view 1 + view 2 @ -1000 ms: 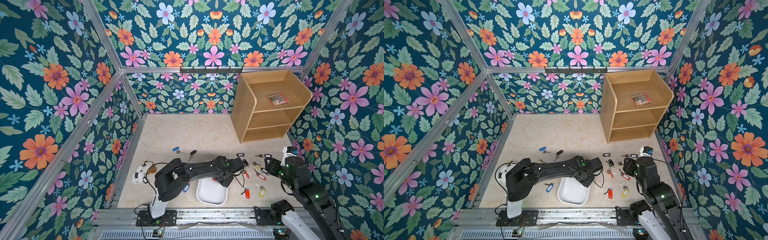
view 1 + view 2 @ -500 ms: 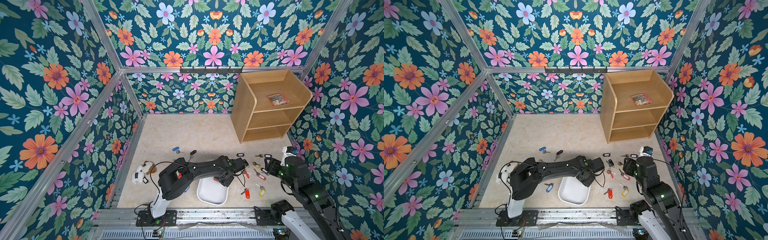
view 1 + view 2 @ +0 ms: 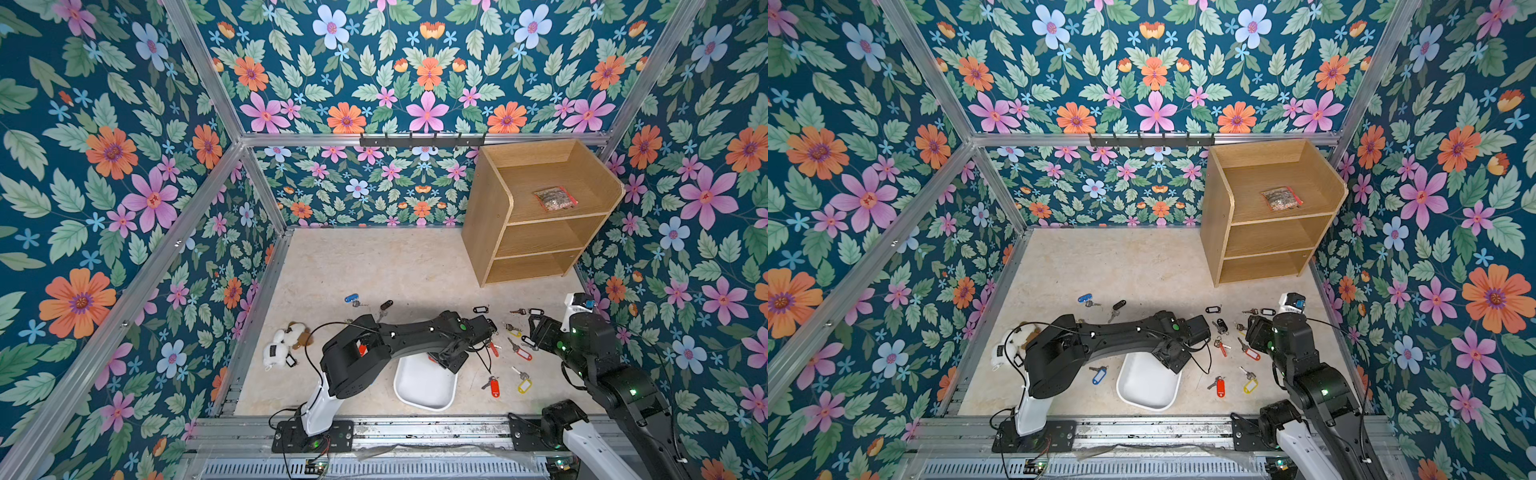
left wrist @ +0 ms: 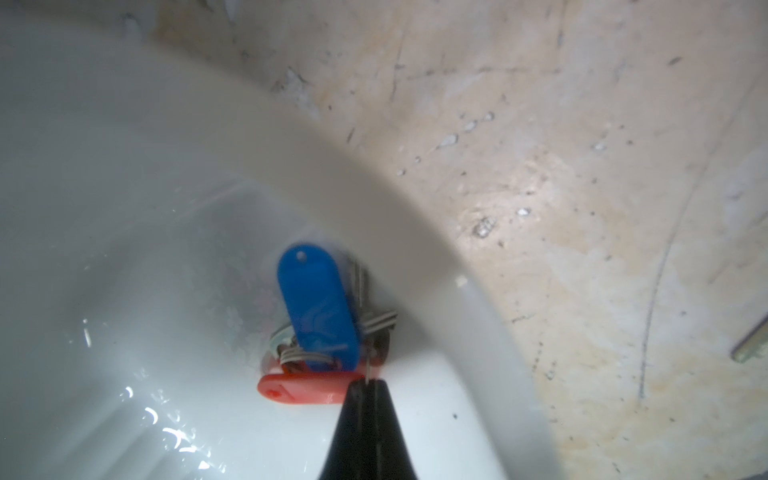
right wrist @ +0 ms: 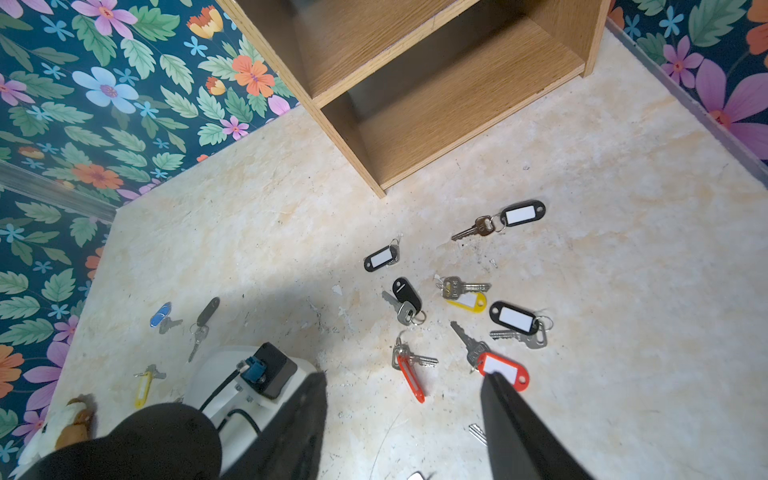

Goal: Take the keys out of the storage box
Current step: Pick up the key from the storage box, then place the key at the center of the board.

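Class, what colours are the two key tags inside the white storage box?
Blue tag and red tag, clearest in the left wrist view.

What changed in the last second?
Left arm shifted slightly over the box; the left gripper, inside it, shut, apparently on the ring of the keys with blue and red tags. Right gripper, open, the box and the loose keys outside stayed put.
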